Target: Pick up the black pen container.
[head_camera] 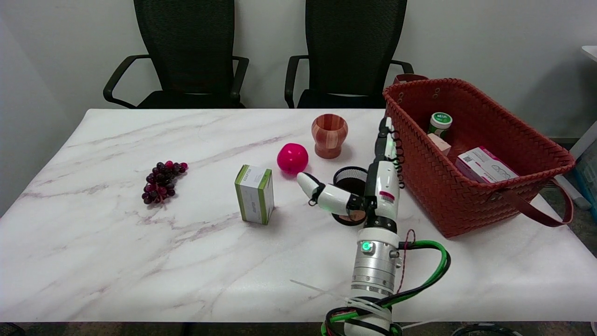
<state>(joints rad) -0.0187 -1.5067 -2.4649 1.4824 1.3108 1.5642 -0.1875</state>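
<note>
A white marble-patterned table (116, 252) fills the head view, with two black office chairs (186, 56) behind its far edge against a pale wall.

Toward the left of the table lies a bunch of dark red grapes (162, 181). Further right, near the middle, a small green-and-white box (254, 193) stands upright. Just beyond it, toward the far side, sits a bright pink ball (292, 158), and beside that a rounded wooden cup (329, 135) stands upright.

Right of centre is the black pen container (350, 179), a dark mesh cup standing on the table between the pink ball and a basket, its open top facing up. The right hand (368, 186) reaches in from the lower right on a white and silver arm wrapped in green and black cables. The hand is spread: its thumb (322, 193) points left, crossing in front of the container, while the other fingers (386, 140) stretch straight away along the container's right side. The fingers are apart and not closed on the container; whether they touch it is unclear.

At the right stands a large red woven basket (513, 140) with dark red handles. Inside are a green-lidded bottle (440, 123) and a white-and-pink box (485, 165).
</note>
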